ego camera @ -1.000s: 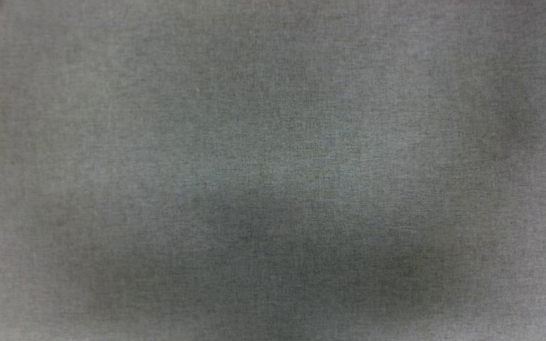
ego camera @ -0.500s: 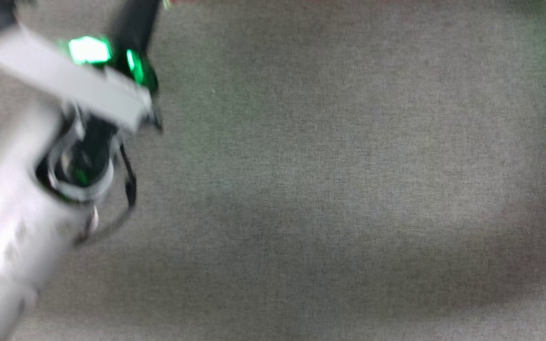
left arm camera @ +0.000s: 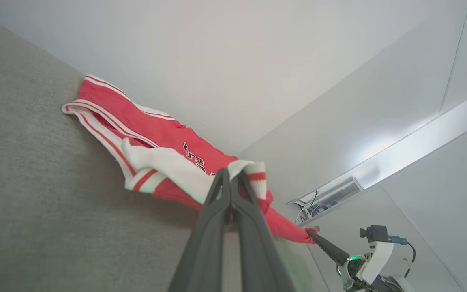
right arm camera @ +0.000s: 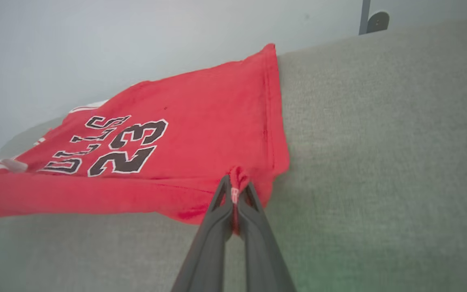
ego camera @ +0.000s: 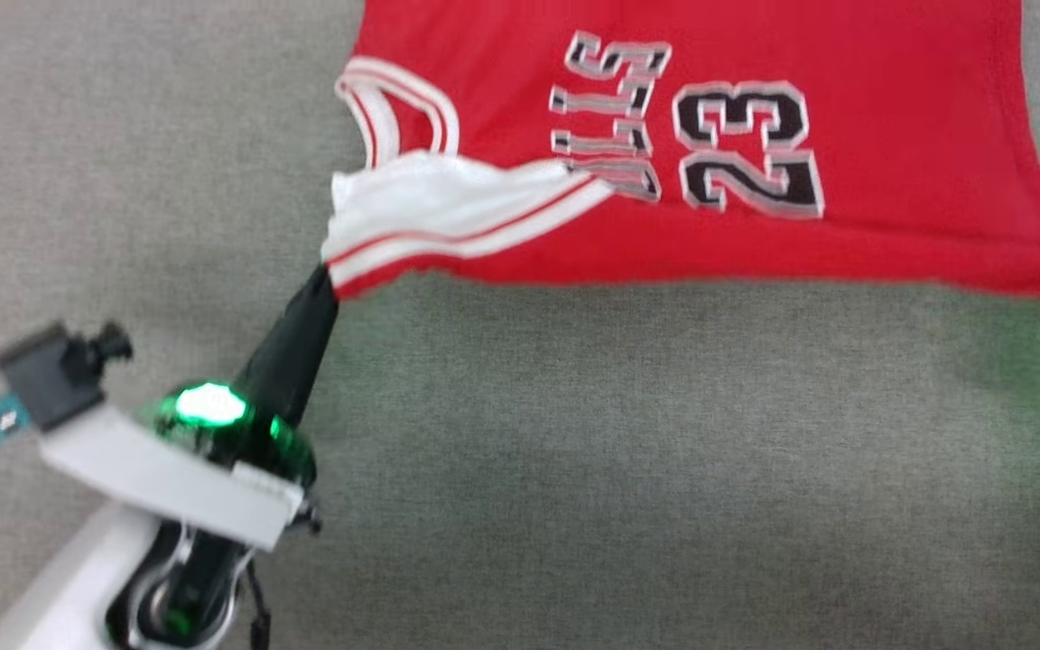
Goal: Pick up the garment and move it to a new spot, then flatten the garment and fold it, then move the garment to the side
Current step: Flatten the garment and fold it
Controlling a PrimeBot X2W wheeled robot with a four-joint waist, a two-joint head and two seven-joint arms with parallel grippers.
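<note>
left gripper (ego camera: 323, 282) pinched tight on white striped sleeve (ego camera: 412, 212) of red jersey (ego camera: 890, 135); jersey lies on grey fabric surface (ego camera: 619, 451), upper middle of head view, print side up. Right gripper (right arm camera: 233, 184) clamped on the red hem corner at far right. Near edge taut between the two grips. Judged: pickup done, looks like the placing/flattening stage; sleeve bunched over chest letters so not flat yet, fold and move aside not started. Long axis runs left-right, neck and sleeves toward left, hem toward right
</note>
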